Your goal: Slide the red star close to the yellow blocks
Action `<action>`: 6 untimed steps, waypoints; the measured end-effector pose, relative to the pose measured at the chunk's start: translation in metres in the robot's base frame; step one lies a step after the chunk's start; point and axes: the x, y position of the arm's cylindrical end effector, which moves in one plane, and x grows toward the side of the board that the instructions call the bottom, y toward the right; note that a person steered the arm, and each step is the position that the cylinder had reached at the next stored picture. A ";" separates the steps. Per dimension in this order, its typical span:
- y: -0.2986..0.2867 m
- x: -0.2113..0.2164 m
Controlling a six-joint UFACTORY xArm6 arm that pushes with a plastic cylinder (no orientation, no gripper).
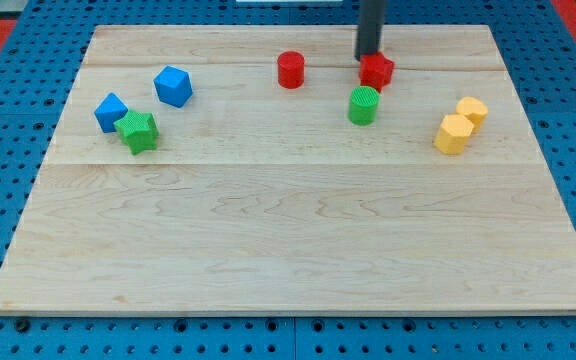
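The red star (376,71) lies near the view's top, right of centre on the wooden board (288,230). My tip (369,56) stands just behind it, touching or almost touching its upper left edge. Two yellow blocks sit at the view's right: one (471,110) higher, one hexagonal (454,134) lower, touching each other. They lie well to the right of and below the red star.
A green cylinder (364,105) sits just below the red star. A red cylinder (290,70) is to its left. At the view's left are two blue blocks (173,86) (111,112) and a green star (139,132).
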 end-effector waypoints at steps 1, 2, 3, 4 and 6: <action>0.057 0.045; 0.038 -0.002; -0.029 0.010; 0.001 0.047; -0.005 0.030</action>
